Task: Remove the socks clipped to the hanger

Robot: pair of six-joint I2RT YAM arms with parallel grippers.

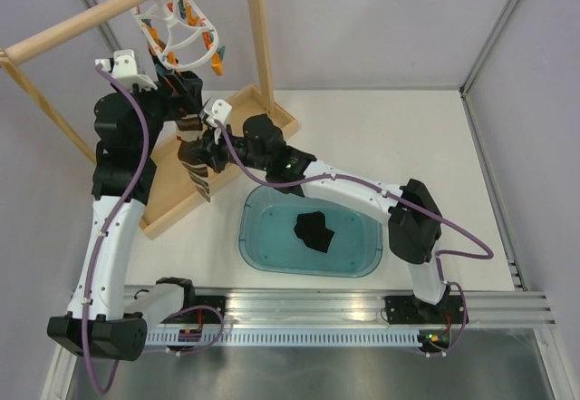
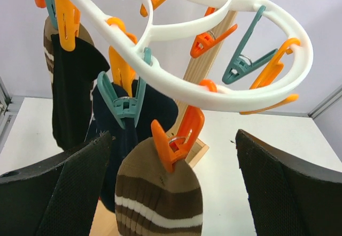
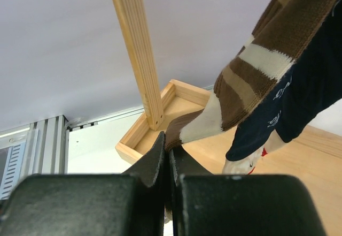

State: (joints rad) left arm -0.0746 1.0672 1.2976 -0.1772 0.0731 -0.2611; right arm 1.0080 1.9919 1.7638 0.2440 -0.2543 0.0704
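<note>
Brown-tan-white striped sock (image 3: pixel 256 59) pinched partway along its length between right fingers (image 3: pixel 144 172); left fingers (image 2: pixel 59 188) spread wide below white plastic ring clip hanger (image 2: pixel 240 99).

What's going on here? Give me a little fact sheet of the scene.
Hanger: white ring with orange and teal clips, hung on a wooden pole
Clipped socks: striped and dark
Left pincer: open, just below the hanger
Right pincer: shut on a striped sock, partway along its length
Tub: teal, one black sock inside
</note>
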